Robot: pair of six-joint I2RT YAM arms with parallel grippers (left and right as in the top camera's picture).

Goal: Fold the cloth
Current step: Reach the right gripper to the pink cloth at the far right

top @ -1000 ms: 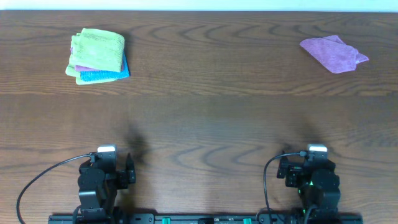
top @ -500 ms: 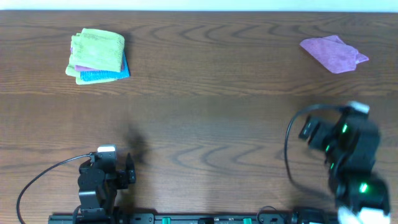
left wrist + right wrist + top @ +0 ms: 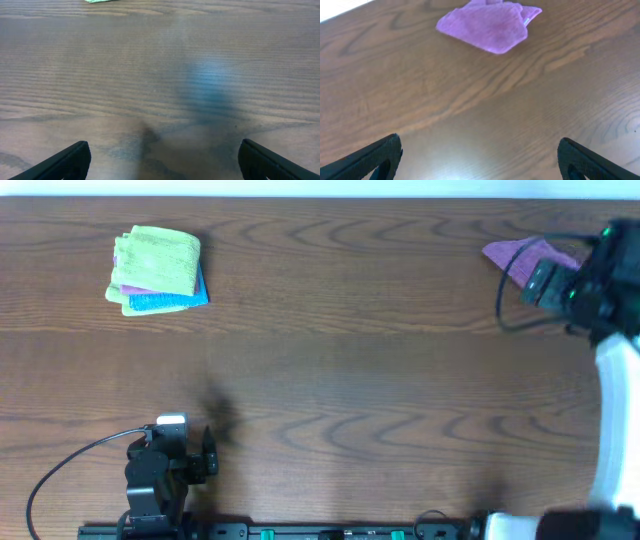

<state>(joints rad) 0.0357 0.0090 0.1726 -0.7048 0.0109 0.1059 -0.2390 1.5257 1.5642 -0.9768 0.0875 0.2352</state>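
The purple cloth (image 3: 520, 256) lies crumpled flat at the table's far right. My right arm hides part of it in the overhead view. In the right wrist view the cloth (image 3: 487, 27) lies ahead at the top, with its small white tag (image 3: 525, 20) at its right corner. My right gripper (image 3: 480, 160) is open and empty, held above bare wood short of the cloth. It shows in the overhead view (image 3: 590, 270) by the cloth's right end. My left gripper (image 3: 162, 162) is open and empty over bare table, parked at the front left (image 3: 172, 423).
A folded lime-green cloth (image 3: 158, 260) lies on a pink cloth over a bright blue folded cloth (image 3: 168, 301) at the far left. A sliver of the green one (image 3: 102, 1) shows at the top of the left wrist view. The table's far edge (image 3: 320, 197) runs just behind the cloths.
My right arm has swung from its parked spot at the front right up to the far right, and now partly covers the purple cloth. The left arm has not moved.
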